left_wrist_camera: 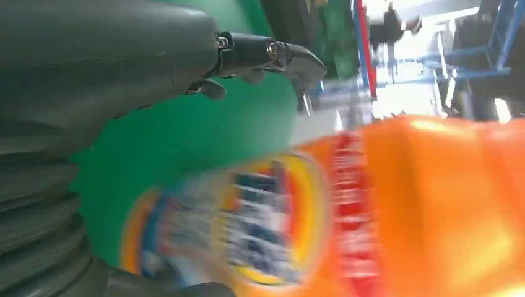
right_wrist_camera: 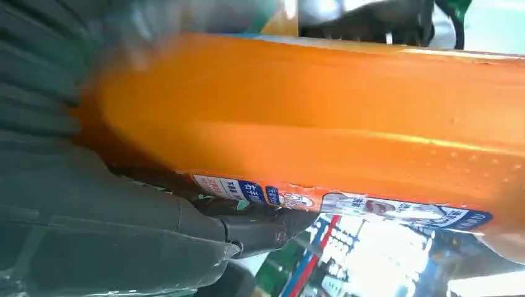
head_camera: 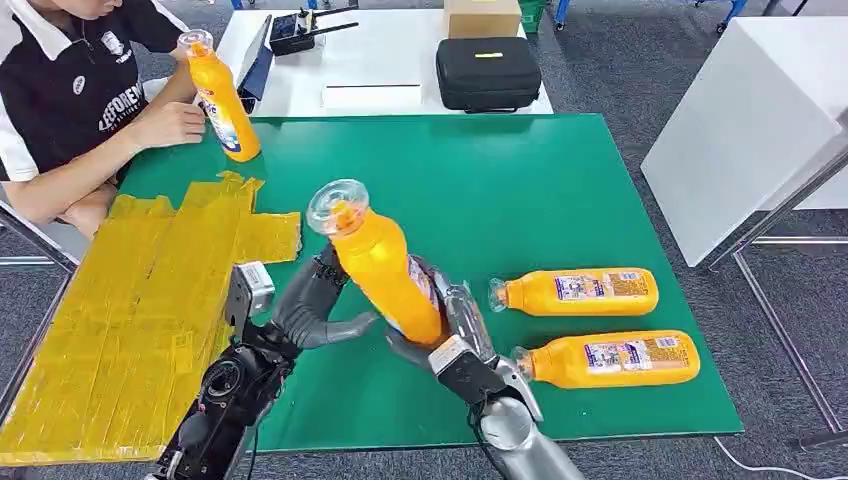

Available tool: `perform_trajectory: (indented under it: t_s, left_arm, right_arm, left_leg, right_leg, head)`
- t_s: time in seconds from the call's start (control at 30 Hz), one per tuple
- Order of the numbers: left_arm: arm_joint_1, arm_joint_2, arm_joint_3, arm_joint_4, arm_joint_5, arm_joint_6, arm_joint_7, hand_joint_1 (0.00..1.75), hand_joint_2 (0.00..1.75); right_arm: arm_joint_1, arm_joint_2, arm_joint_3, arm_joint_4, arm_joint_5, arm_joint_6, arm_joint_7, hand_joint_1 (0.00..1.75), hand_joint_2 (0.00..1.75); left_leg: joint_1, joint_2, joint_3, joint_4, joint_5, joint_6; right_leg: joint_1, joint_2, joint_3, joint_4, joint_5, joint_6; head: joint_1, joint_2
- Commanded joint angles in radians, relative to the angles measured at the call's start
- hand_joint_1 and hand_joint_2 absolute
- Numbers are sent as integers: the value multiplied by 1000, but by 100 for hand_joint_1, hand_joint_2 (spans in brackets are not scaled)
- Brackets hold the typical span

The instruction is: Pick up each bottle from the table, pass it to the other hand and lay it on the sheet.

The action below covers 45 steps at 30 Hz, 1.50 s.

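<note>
Bottle [head_camera: 385, 268] gripped by right hand [head_camera: 452, 335]; left hand [head_camera: 318, 300] seemingly touching.

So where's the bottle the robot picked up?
In the head view the bottle is tilted above the green table's near middle, between the left hand and right hand, beside the yellow sheet.

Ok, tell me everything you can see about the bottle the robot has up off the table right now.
The held bottle is orange plastic with a clear cap and a blue, red and yellow label. It is raised above the green table, tilted, cap up and leaning toward the yellow sheet. The right hand grips its lower body; the left hand reaches it from the other side, fingers at its body. It looks full and closed.
</note>
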Motion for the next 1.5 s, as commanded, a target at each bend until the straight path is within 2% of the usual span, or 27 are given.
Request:
perform_trajectory:
  t_s: [0.03, 0.3, 1.13, 1.2, 1.5]
  left_arm:
    - [-56, 4, 34, 104, 196, -71, 67, 0, 175]
    - [-66, 2, -7, 113, 198, -60, 68, 0, 175]
    - [-69, -6, -59, 90, 132, 20, 48, 0, 175]
    - [-67, -11, -54, 92, 134, 37, 45, 171, 175]
    - [-63, -10, -51, 87, 146, 66, 35, 175, 175]
  right_arm:
    - [-30, 0, 104, 125, 51, -30, 6, 175, 175]
    - [-32, 2, 102, 140, 111, -39, 24, 175, 175]
    - [-40, 12, 110, 187, 137, 11, 51, 175, 175]
    - [-38, 10, 113, 183, 136, 8, 52, 175, 175]
    - [-29, -4, 106, 165, 128, -5, 53, 175, 175]
  left_leg:
    - [1, 0, 2, 0, 0, -2]
    - [1, -1, 2, 0, 0, -2]
    - [1, -1, 1, 0, 0, -2]
    - [1, -1, 1, 0, 0, -2]
    - [1, -1, 3, 1, -1, -3]
  right_leg:
    - [1, -1, 3, -1, 0, -2]
    - [2, -2, 2, -1, 0, -2]
    - [1, -2, 1, 0, 0, -2]
    - [1, -2, 1, 0, 0, -1]
    - [2, -3, 3, 0, -1, -3]
  head:
    - [0, 0]
    - [0, 0]
    - [0, 0]
    - [0, 0]
    - [0, 0]
